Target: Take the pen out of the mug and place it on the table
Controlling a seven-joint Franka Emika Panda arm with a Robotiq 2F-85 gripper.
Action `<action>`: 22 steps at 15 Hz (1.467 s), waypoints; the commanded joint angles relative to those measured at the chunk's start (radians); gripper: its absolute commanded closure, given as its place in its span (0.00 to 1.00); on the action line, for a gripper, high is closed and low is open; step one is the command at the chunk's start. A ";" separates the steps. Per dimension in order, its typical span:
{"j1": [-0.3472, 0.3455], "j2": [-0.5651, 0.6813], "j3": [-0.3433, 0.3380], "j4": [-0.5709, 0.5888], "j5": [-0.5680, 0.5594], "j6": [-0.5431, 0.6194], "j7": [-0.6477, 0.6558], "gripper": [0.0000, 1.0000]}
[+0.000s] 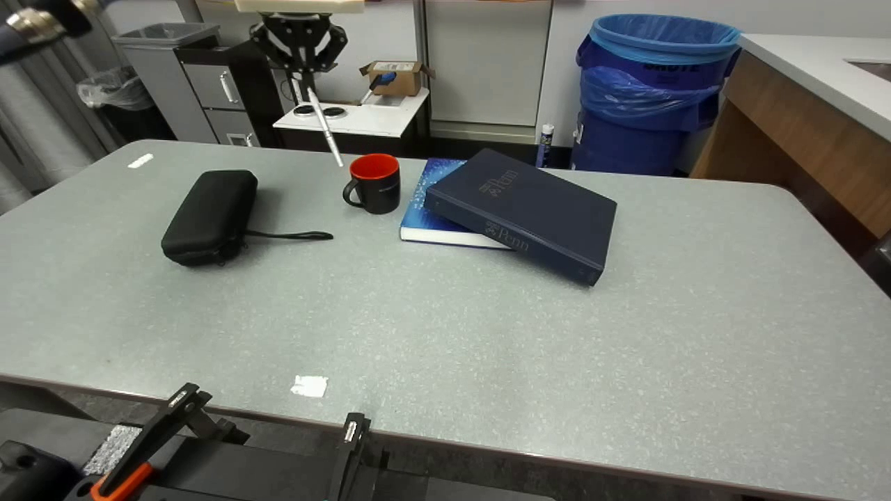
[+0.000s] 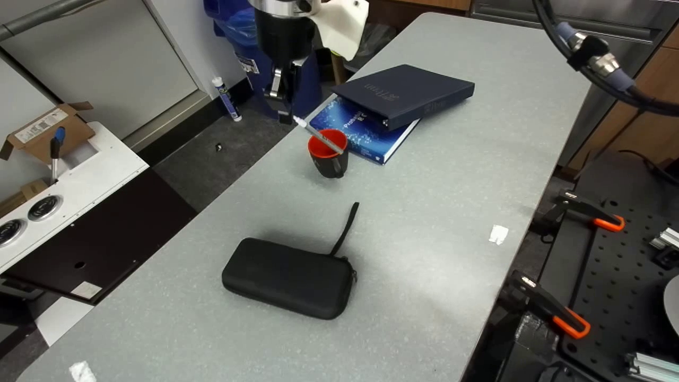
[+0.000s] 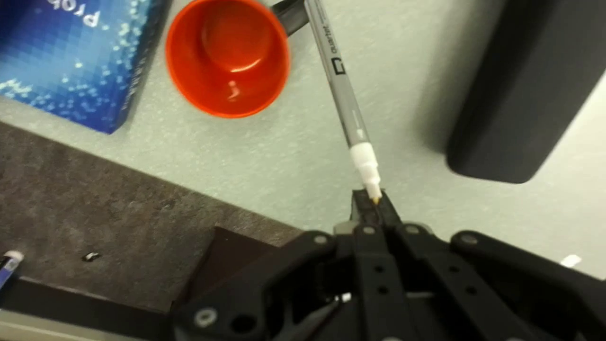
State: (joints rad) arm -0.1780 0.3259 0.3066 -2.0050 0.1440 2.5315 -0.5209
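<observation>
The pen [image 1: 326, 129] is a thin silver-grey stick with a white end. My gripper [image 1: 302, 73] is shut on its white upper end, and the pen hangs tilted. In the wrist view the pen [image 3: 344, 94] passes beside the red-lined mug [image 3: 227, 57], clear of its opening, over the handle side. In an exterior view the pen [image 2: 318, 135] crosses in front of the mug's red rim. The mug [image 1: 379, 191] stands upright on the table [image 1: 418, 327], black outside, with no pen inside. The gripper tips also show in the wrist view [image 3: 376, 201] and in an exterior view [image 2: 285, 118].
A blue book [image 2: 345, 124] lies under a dark navy book [image 1: 522, 209] close beside the mug. A black oblong case [image 1: 212, 216] with a thin strap lies on the mug's handle side. The table's far edge runs just behind the mug. A blue bin [image 1: 647, 125] stands beyond.
</observation>
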 commanded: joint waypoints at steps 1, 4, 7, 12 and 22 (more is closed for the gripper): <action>0.059 -0.069 -0.038 -0.035 0.049 -0.204 0.012 1.00; 0.145 0.028 -0.115 0.022 -0.067 -0.238 0.158 1.00; 0.210 0.171 -0.177 0.112 -0.175 -0.243 0.272 1.00; 0.249 0.379 -0.195 0.263 -0.206 -0.186 0.271 1.00; 0.284 0.366 -0.188 0.230 -0.217 0.036 0.278 0.34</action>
State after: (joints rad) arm 0.0970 0.7221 0.1227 -1.7517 -0.0472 2.5244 -0.2667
